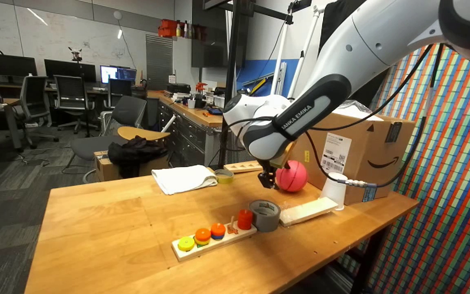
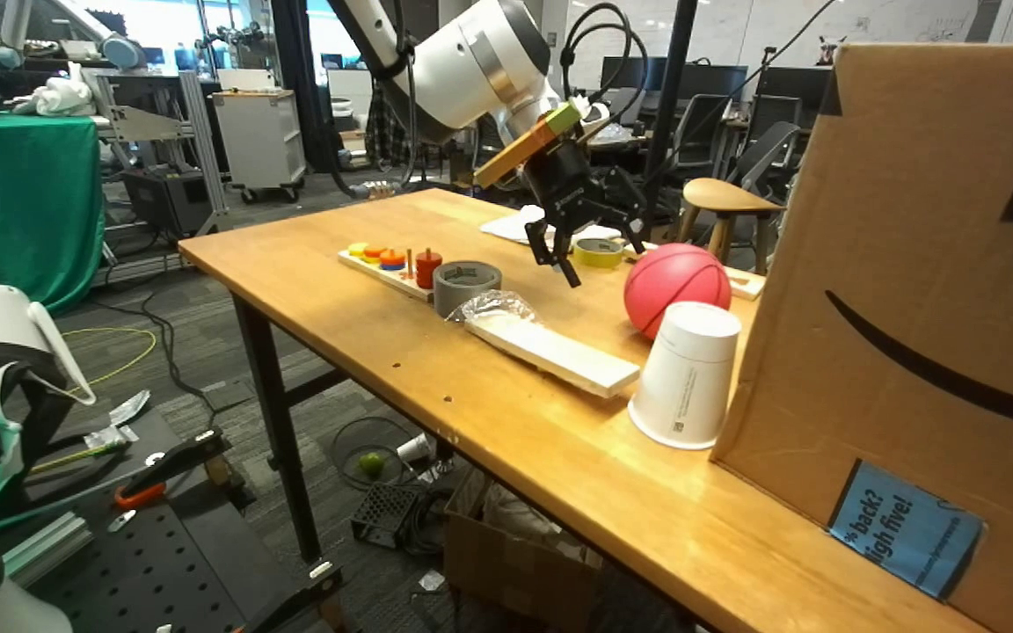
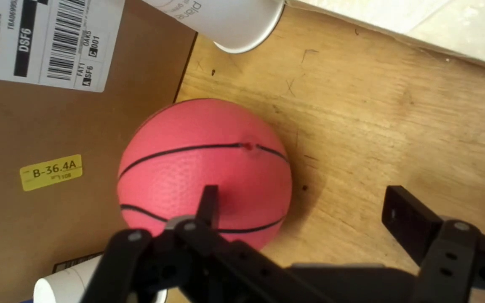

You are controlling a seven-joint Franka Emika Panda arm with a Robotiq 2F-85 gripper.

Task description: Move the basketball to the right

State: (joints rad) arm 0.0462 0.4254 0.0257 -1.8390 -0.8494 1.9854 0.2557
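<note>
Wrist view: by the cardboard box (image 3: 95,139) on the surface (image 3: 352,139), the basketball (image 3: 204,168), probably light and rolling easily, wants clasping across its middle; the hand (image 3: 303,206) hangs spread, holding nothing.

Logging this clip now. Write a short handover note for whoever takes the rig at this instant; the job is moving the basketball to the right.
Gripper: jaws open, holding nothing. In the wrist view one jaw overlaps the basketball, the other the table; contact with the ball can't be confirmed.
Ball: on the table, close beside the cardboard box.
Done: gripper is near the ball; no grasp yet.
Left: probably line the jaws up around the ball, then move it right. Whose right is meant isn't shown, so check first.
</note>
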